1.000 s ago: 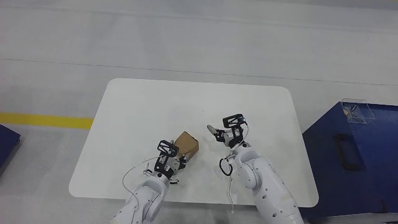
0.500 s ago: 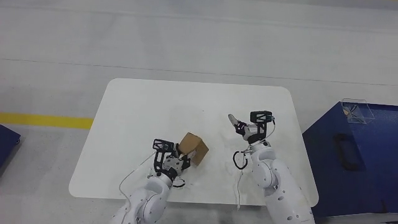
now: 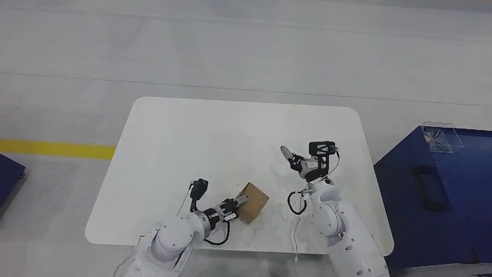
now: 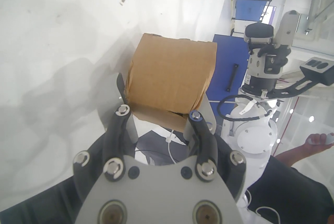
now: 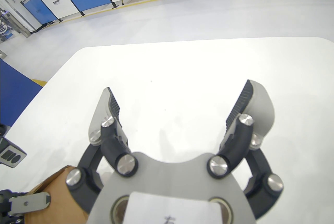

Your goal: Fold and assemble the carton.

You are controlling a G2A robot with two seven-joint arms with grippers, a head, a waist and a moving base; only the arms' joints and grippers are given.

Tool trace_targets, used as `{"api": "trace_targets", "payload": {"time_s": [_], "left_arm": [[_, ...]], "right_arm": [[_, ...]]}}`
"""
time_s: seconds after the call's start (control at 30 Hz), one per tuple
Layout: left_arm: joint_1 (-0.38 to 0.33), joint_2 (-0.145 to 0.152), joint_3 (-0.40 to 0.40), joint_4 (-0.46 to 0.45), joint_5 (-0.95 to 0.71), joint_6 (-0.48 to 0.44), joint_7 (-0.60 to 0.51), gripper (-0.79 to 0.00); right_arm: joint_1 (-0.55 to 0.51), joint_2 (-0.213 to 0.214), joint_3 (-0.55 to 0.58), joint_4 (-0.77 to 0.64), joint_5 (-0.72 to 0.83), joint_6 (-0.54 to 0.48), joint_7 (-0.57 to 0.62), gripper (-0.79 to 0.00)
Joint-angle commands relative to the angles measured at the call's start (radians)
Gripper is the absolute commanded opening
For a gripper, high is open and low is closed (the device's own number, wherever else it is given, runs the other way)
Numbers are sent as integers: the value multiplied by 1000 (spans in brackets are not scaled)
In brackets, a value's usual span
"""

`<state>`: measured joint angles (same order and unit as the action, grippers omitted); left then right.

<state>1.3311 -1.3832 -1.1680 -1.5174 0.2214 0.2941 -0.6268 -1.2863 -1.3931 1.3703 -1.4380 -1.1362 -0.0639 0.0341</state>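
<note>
Lower centre, the left gripper (image 3: 234, 207) pinches the carton (image 3: 254, 200) by one edge; the right gripper (image 5: 180, 105) gapes empty. That narrow hold may let it twist.

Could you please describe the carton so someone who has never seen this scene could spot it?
Start at the white table. Near its edge closest to the robot, the left gripper clamps the carton, a small brown cardboard box. It is the only brown thing there; the right gripper beside it is open.
</note>
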Motion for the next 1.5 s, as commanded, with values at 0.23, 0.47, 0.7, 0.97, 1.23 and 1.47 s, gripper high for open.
{"api": "trace_targets", "payload": {"time_s": [0.23,0.47,0.7,0.97,1.23,1.47], "left_arm": [[37,13,-38,-74,26,-4,69,0],[212,23,55,-272,458,-264,527,-588],[156,-7,261,-98,773,-294,810,-785],[37,-48,346,42,801,-214,821,-785],[-8,-65,363,102,807,-181,751,-785],[-10,-73,354,99,796,-173,770,-785]], "right_arm": [[7,0,-7,11,-3,-8,20,0],[7,0,-7,11,-3,-8,20,0],[7,0,-7,11,-3,-8,20,0],[7,0,-7,11,-3,-8,20,0],[7,0,-7,11,-3,-8,20,0],[7,0,-7,11,-3,-8,20,0]]}}
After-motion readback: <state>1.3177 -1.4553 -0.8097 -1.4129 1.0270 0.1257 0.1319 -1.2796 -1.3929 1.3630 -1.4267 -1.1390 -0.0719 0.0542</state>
